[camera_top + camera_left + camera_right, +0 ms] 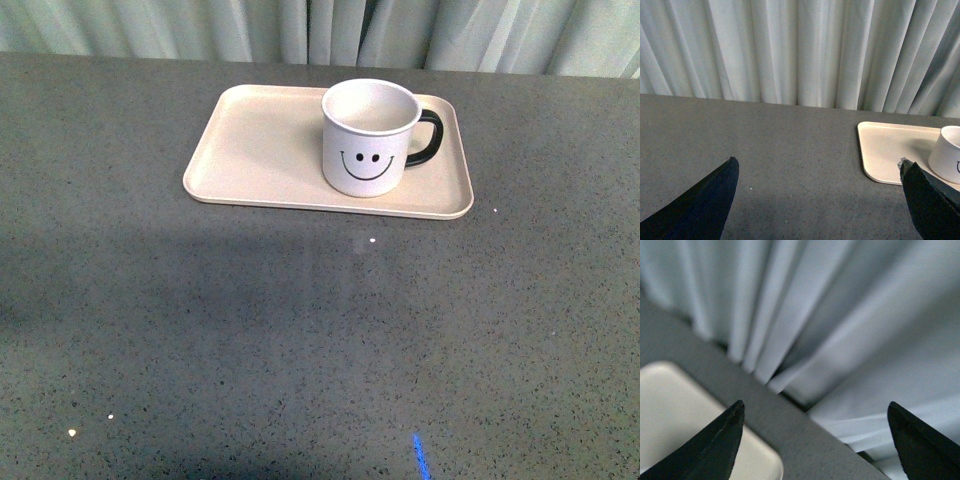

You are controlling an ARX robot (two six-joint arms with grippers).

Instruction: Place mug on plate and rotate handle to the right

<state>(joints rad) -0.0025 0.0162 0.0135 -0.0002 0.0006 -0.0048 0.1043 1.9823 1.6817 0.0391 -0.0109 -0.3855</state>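
The white mug with a black smiley face stands upright on the right half of the pale pink-beige plate. Its black handle points right. Neither arm shows in the front view. In the left wrist view my left gripper is open over bare table, with the plate and part of the mug beyond its far finger. In the right wrist view my right gripper is open with nothing between its fingers, above a corner of the plate.
Grey speckled table spreads in front of the plate. Pale curtains hang along the table's far edge. A short blue mark lies near the front edge.
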